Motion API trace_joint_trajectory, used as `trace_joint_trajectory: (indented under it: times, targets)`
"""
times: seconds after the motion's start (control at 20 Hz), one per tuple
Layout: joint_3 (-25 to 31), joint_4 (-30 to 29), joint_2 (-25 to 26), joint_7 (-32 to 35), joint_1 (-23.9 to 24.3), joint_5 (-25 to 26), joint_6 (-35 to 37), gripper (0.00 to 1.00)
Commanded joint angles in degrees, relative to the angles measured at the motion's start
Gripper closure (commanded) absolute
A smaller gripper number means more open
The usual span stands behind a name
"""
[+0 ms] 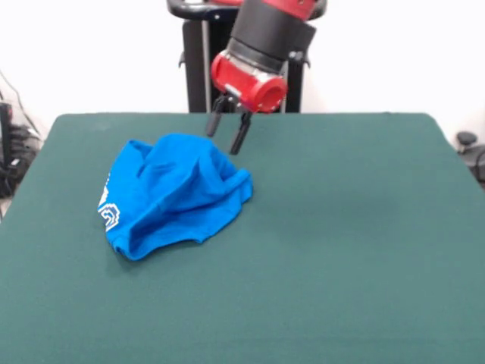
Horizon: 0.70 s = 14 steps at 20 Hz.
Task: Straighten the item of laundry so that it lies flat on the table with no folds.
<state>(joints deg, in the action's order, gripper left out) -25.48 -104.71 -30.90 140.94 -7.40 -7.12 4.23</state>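
Left of centre on the table (364, 250), a crumpled blue shirt (173, 196) lies bunched, long axis slanting from lower left to upper right, directly below and left of the gripper (228, 133), which hangs released, empty, just above its raised far edge.

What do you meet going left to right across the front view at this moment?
Bare green table → white lettering on the shirt's left edge → crumpled blue T-shirt → open gripper above the shirt's upper right part → bare table out to the right edge.
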Motion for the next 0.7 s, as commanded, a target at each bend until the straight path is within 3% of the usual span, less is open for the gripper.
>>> trace_joint_trajectory:
  times: [0.05, 0.35, 0.7]
  targets:
    - [5.0, 9.8, 4.2, -6.0, 0.6, 6.3, 9.3, 0.00]
    - [5.7, 10.6, 9.9, 0.2, 0.6, 8.4, 1.8, 0.00]
    - [6.7, 10.7, 13.3, 1.8, 0.9, 9.8, -2.4, 0.00]
